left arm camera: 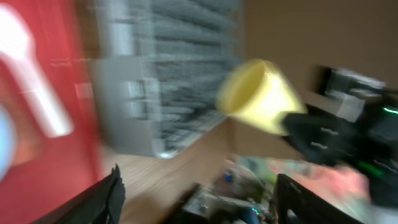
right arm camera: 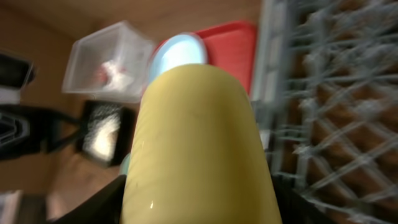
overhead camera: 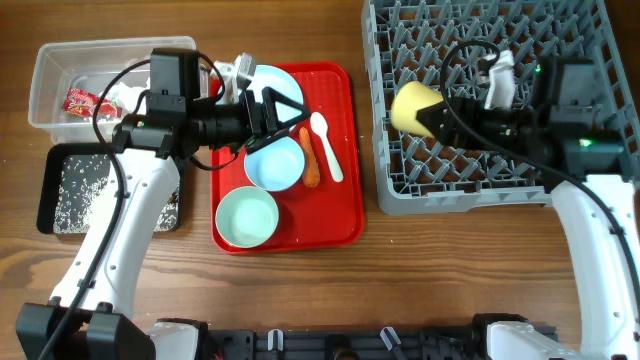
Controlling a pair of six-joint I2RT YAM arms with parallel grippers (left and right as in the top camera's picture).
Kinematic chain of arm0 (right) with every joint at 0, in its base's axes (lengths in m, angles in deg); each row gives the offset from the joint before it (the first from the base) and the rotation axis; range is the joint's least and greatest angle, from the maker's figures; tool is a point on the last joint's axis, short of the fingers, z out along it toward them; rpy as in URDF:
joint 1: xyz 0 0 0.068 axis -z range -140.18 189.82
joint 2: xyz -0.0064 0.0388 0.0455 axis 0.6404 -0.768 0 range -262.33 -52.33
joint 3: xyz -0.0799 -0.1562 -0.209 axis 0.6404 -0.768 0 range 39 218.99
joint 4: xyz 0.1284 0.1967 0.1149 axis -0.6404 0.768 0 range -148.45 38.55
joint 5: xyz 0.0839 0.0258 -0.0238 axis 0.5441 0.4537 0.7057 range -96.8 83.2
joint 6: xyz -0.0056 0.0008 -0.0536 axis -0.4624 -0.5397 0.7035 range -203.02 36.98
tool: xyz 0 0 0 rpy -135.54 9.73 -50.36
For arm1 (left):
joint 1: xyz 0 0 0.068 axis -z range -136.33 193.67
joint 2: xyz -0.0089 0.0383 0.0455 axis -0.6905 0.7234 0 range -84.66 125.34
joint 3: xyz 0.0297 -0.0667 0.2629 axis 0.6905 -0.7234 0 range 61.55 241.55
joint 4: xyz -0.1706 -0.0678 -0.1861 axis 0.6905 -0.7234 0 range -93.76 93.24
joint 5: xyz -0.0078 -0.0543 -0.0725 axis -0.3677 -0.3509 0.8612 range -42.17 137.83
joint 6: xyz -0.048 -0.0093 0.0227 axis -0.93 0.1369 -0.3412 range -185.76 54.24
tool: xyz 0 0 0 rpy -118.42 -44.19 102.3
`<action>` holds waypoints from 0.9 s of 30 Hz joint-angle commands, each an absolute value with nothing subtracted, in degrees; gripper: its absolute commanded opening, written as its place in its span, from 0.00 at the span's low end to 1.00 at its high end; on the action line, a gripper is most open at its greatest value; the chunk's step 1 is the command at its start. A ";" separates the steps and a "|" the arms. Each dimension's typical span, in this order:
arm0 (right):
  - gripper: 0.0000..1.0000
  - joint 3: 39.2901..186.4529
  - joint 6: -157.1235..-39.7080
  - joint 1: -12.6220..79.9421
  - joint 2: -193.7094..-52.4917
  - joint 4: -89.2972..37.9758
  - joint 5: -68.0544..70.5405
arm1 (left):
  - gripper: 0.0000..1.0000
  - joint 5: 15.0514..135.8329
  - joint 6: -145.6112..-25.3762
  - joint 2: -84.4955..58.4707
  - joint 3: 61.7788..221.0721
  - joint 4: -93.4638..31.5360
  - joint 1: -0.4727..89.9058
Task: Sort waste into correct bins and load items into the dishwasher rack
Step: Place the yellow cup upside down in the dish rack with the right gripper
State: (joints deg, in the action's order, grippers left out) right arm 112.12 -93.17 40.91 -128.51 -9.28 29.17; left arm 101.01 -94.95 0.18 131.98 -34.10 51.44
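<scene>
My right gripper [overhead camera: 432, 118] is shut on the small yellow cup [overhead camera: 413, 106] and holds it on its side over the left part of the grey dishwasher rack [overhead camera: 480, 192]. The cup fills the right wrist view [right arm camera: 199, 143]. My left gripper [overhead camera: 285, 112] is open and empty above the red serving tray [overhead camera: 345, 205], near the pale blue plate [overhead camera: 278, 82]. On the tray lie two bowls [overhead camera: 274, 165] [overhead camera: 247, 216], the white spoon [overhead camera: 326, 145] and the orange carrot [overhead camera: 309, 165]. The left wrist view is blurred; it shows the spoon [left arm camera: 34, 81] and the cup [left arm camera: 258, 96].
The clear tub [overhead camera: 60, 65] at the far left holds a red wrapper [overhead camera: 80, 101] and white tissue [overhead camera: 128, 95]. The black tray [overhead camera: 50, 195] in front of it holds rice grains [overhead camera: 88, 195]. Bare wood lies between the red tray and the rack.
</scene>
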 commanded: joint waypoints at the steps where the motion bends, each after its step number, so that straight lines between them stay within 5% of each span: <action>1: 0.50 120.12 -90.46 40.91 -128.51 -0.45 8.03 | 0.80 81.93 -91.41 -0.39 132.53 -38.62 51.55; 9: 0.53 121.38 -89.06 36.97 -135.70 11.38 1.76 | 0.82 68.69 -91.41 -0.39 132.53 -43.37 51.55; 21: 0.58 120.97 -90.68 35.05 -150.74 11.90 -2.99 | 0.81 67.22 -91.43 -0.39 132.53 -44.42 51.55; 27: 0.80 120.97 -92.54 35.05 -151.77 8.53 -2.86 | 0.81 67.20 -91.43 -0.39 132.53 -44.42 51.55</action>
State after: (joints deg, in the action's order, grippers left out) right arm 120.58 -90.68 35.09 -150.52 10.09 -1.54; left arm 68.01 -92.54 0.18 131.98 -44.37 51.44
